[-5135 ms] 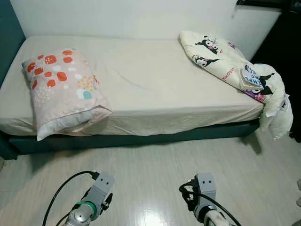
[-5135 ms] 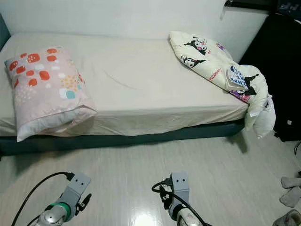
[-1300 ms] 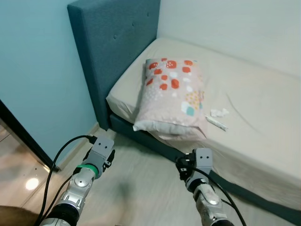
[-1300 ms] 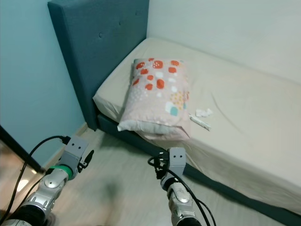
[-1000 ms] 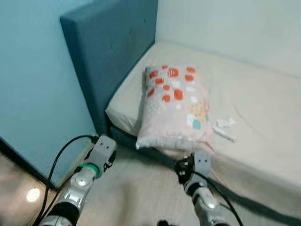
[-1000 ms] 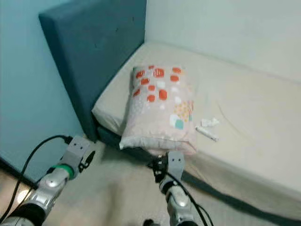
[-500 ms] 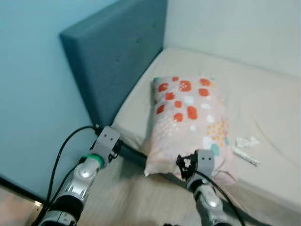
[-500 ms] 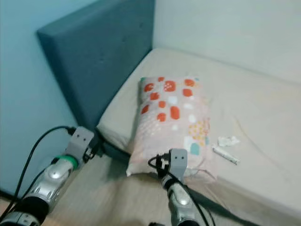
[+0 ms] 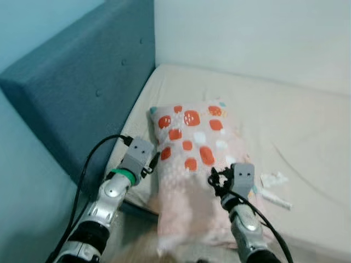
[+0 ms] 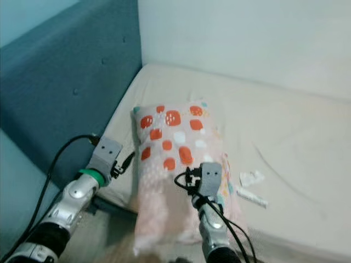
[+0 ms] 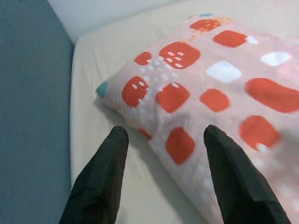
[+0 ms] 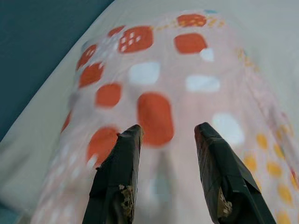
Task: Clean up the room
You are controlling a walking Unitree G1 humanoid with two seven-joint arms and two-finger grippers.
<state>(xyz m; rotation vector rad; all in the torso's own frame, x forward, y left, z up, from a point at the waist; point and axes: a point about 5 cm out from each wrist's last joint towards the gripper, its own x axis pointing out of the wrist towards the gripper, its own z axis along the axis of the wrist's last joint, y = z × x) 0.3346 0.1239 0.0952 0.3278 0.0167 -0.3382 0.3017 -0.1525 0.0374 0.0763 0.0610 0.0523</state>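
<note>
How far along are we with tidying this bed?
Early stage; nothing looks finished yet. In hand: both arms reach over the pillow, the left gripper open at its edge near the headboard, the right gripper open above its top; neither grips it. Left: the crumpled tissue and small tube on the sheet beside the pillow.

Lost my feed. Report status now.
Both grippers open: left gripper at the pillow's side, right gripper over it. Nothing held. Crumpled tissue and tube beside pillow.
</note>
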